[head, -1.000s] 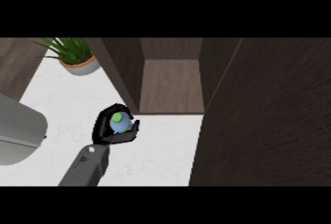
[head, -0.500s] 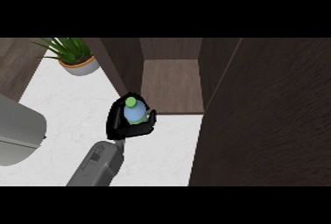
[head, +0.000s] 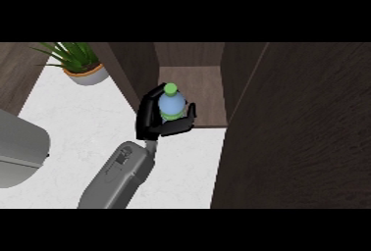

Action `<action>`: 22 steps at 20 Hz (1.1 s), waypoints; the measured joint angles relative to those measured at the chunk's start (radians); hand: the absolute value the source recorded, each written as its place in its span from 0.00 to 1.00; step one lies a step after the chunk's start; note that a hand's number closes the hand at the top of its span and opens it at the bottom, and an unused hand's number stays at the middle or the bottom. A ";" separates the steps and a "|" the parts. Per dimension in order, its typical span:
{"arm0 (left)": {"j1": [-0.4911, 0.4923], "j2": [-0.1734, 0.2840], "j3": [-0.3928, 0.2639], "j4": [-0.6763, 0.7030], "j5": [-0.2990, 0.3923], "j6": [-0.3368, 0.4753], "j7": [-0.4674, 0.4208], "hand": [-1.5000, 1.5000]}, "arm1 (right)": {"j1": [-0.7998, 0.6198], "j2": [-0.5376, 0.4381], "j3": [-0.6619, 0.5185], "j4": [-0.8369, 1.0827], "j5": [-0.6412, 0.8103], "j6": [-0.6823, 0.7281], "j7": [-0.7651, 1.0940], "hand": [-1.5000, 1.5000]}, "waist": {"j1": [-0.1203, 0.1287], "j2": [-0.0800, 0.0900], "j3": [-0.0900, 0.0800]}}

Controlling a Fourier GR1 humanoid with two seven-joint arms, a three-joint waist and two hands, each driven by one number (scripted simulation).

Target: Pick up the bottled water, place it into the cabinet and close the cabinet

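The bottled water [head: 172,105] is pale blue with a green cap and a green label. My left hand [head: 150,119] is shut on it, with fingers on its left side and the thumb across its near side. Hand and bottle hover at the front edge of the open cabinet's [head: 190,81] wooden shelf, near its left wall. The cabinet's dark door [head: 304,132] stands open at the right and fills that side of the head view. My right hand does not show.
A potted green plant [head: 78,62] stands on the white counter [head: 80,122] at the back left. A grey rounded appliance [head: 18,154] sits at the left edge. A dark wood wall panel [head: 18,73] borders the far left.
My left hand has carried the bottle away from me and to the right, from over the counter to the cabinet's front edge. The forearm has followed.
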 measured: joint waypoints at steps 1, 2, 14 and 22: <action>-0.019 0.000 -0.004 0.012 -0.001 0.015 0.008 1.00 | 0.002 -0.004 -0.004 -0.002 -0.001 -0.001 0.002 0.00 | -0.001 0.000 0.000; -0.037 0.000 -0.008 0.021 -0.001 0.033 0.019 1.00 | 0.010 -0.005 -0.001 0.001 -0.002 -0.001 -0.011 0.00 | 0.000 0.001 0.000; -0.225 0.000 -0.034 0.241 0.147 0.164 0.032 1.00 | 0.088 -0.054 -0.066 -0.003 -0.038 0.037 -0.098 0.00 | -0.014 0.005 0.000; -0.354 0.000 0.024 0.486 0.181 0.203 -0.050 1.00 | 0.084 -0.057 -0.084 -0.005 -0.050 0.050 -0.095 0.00 | -0.027 0.010 0.000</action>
